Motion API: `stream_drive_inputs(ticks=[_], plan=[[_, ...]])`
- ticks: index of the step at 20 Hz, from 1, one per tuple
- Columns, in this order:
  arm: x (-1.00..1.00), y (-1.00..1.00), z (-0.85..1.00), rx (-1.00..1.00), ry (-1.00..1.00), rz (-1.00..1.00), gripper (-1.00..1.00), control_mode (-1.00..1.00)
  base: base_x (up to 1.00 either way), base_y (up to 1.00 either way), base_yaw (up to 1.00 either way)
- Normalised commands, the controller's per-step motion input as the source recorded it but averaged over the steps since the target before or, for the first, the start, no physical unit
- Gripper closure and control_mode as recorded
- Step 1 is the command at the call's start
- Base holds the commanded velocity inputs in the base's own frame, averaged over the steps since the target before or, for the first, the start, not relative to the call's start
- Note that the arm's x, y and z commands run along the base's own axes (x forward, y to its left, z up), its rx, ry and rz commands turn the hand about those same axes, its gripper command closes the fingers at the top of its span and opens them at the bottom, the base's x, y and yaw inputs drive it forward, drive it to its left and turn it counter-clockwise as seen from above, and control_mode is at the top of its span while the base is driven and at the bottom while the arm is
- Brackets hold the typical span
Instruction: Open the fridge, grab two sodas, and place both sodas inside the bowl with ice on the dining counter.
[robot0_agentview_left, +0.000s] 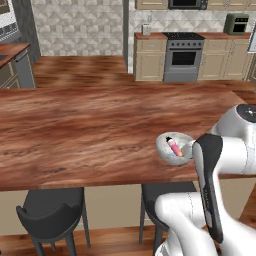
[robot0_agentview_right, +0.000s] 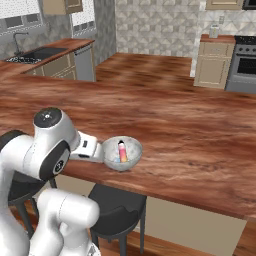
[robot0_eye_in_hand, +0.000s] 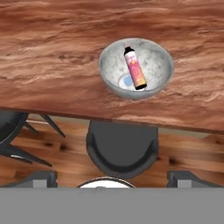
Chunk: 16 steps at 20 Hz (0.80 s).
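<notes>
The long table (robot0_agentview_left: 85, 135) spreads out ahead of the hand, a glossy reddish-brown slab with streaky wood grain, its near edge running just under the hand in the hand view. Below that edge stand dark round stools (robot0_eye_in_hand: 121, 148), one straight beneath the hand and another off to its side (robot0_agentview_left: 50, 212). The hand (robot0_eye_in_hand: 112, 177) hangs above the table's near edge with its two dark finger tips (robot0_eye_in_hand: 41, 178) set wide apart at the bottom corners of the hand view, gripping nothing. Straight ahead of the hand, a little way in from the table's edge, sits the bowl (robot0_eye_in_hand: 109, 76), round and whitish-grey with a mottled, frosty white inside. In the right base view the bowl (robot0_agentview_right: 131, 159) lies just beside the arm's wrist, close to touching it; whether they meet I cannot tell. Inside the bowl lies one soda bottle (robot0_eye_in_hand: 134, 68), slim, tilted against the icy filling, with a dark cap end pointing away from the hand, a dark base nearer to it, and a pink-to-orange label around its middle. Beside the bottle, on the bowl's floor, shows a small pale blue patch (robot0_eye_in_hand: 126, 81), too blurred to name.
</notes>
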Motion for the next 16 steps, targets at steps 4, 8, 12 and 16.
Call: stream_drive_inputs(ticks=[4, 8, 12, 16], plan=[[-0.41, 0.52, -0.01, -0.12, -0.02, -0.01, -1.00, -1.00, 0.00, 0.00, 0.00], [-0.02, 0.04, 0.00, 0.00, -0.01, 0.00, -1.00, -1.00, 0.00, 0.00, 0.00], [-0.67, -0.31, -0.01, 0.05, -0.16, -0.02, -1.00, -1.00, 0.00, 0.00, 0.00], [0.00, 0.00, 0.00, 0.00, 0.00, 0.00, -1.00, 1.00, -0.89, -0.53, -0.18]])
